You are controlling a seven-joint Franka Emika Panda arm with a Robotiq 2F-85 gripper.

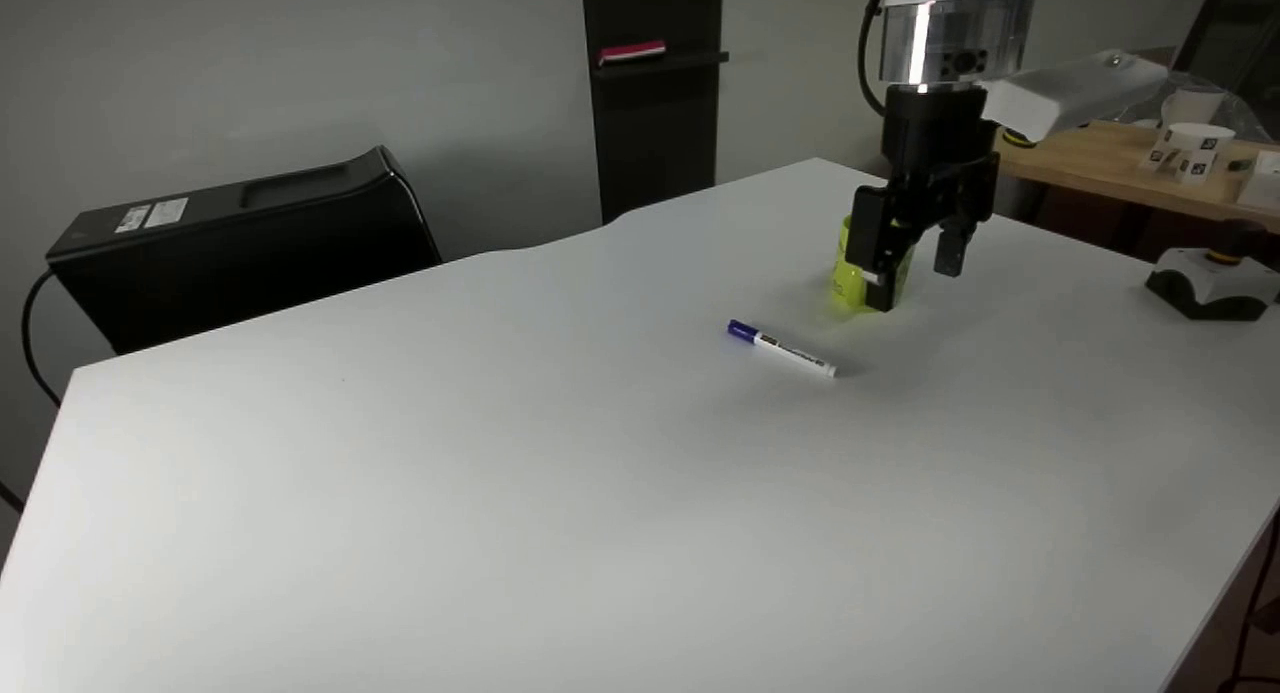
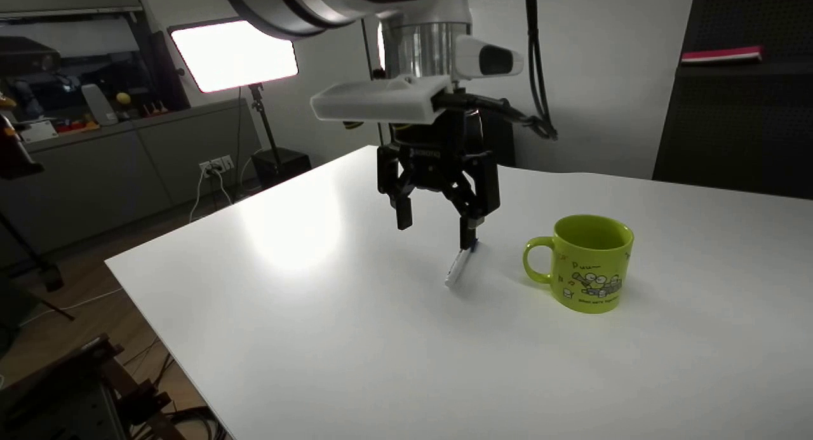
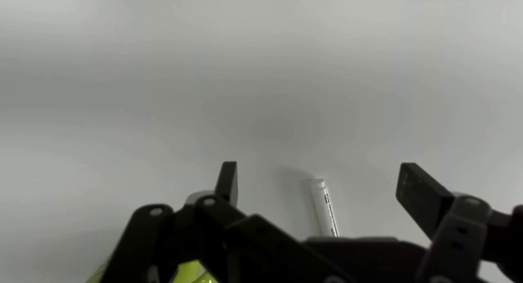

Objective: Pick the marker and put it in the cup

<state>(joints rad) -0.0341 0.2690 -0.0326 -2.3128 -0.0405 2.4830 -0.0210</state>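
A white marker with a blue cap lies flat on the white table; the marker shows in both exterior views [image 1: 795, 355] [image 2: 458, 268]. In the wrist view the white end of the marker [image 3: 324, 207] shows between the fingers, and its cap is hidden behind the gripper body. A yellow-green cup with a handle [image 2: 591, 272] stands upright beside the marker. The cup is partly hidden behind the gripper in an exterior view [image 1: 848, 278], and only a bit of the cup shows in the wrist view [image 3: 188, 271]. My gripper [image 1: 914, 276] [image 2: 436, 227] [image 3: 318, 179] is open, empty and above the table.
A grey and black device [image 1: 1212, 285] sits near the table's edge. A black case [image 1: 240, 243] stands by the table's far edge. A wooden side table [image 1: 1095, 163] holds paper cups. A bright light panel [image 2: 235, 54] stands behind the table.
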